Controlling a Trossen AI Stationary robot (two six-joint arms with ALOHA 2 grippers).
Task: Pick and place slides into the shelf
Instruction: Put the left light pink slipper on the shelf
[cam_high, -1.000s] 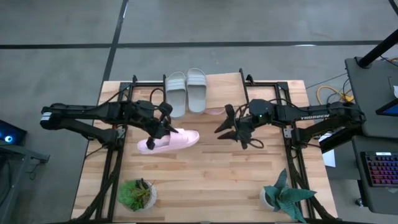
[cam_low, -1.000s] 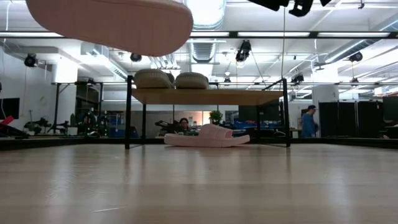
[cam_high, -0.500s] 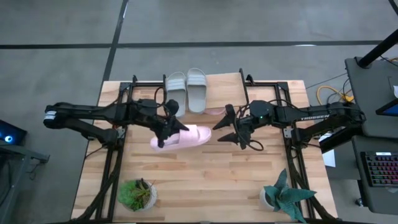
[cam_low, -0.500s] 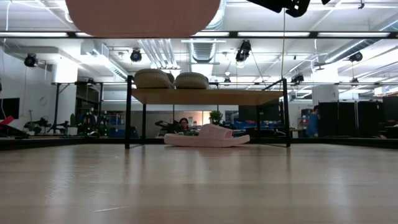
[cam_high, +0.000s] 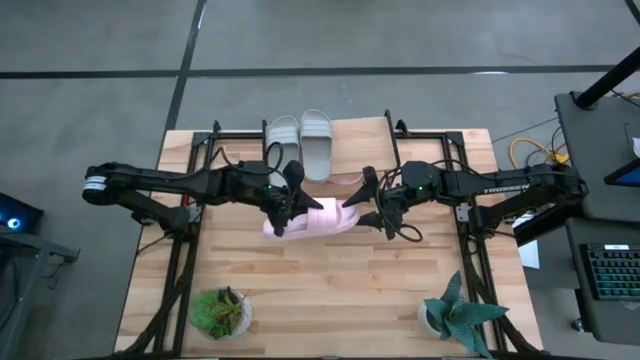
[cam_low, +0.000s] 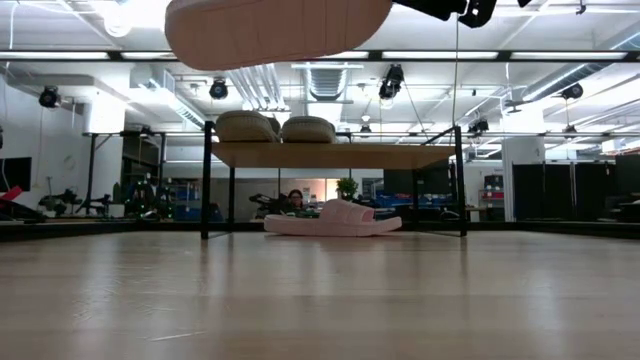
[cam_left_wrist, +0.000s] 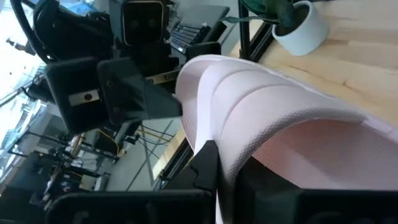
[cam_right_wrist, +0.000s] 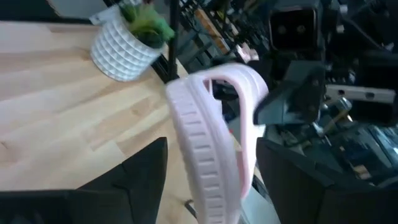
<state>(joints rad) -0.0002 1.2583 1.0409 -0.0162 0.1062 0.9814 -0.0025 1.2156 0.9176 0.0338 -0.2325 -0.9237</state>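
A light pink slide hangs in the air over the table's middle, shut in my left gripper. My right gripper is open at the slide's right end; in its wrist view the slide stands between the two fingers, and I cannot tell whether they touch it. The shelf stands at the far edge with two pale grey slides on its plank. The second pink slide lies flat on the table under the shelf. My left gripper holds the pink slide by its ribbed strap, at the strap's edge. The strap is pinched between the two fingers, one finger outside it and the other under its arch. The slide is lifted clear of the table and lies roughly level.
A green plant in a white pot stands near the front left corner. A blue-green plant in a white pot stands front right. Bare wooden table lies between them. Black frame rails run along both sides.
My left gripper has carried the pink slide toward the table's right and slightly toward the far edge, up to my right gripper. The slide stays lifted and has turned a little. My right gripper has stayed in place, and the slide's right end now stands between its fingers.
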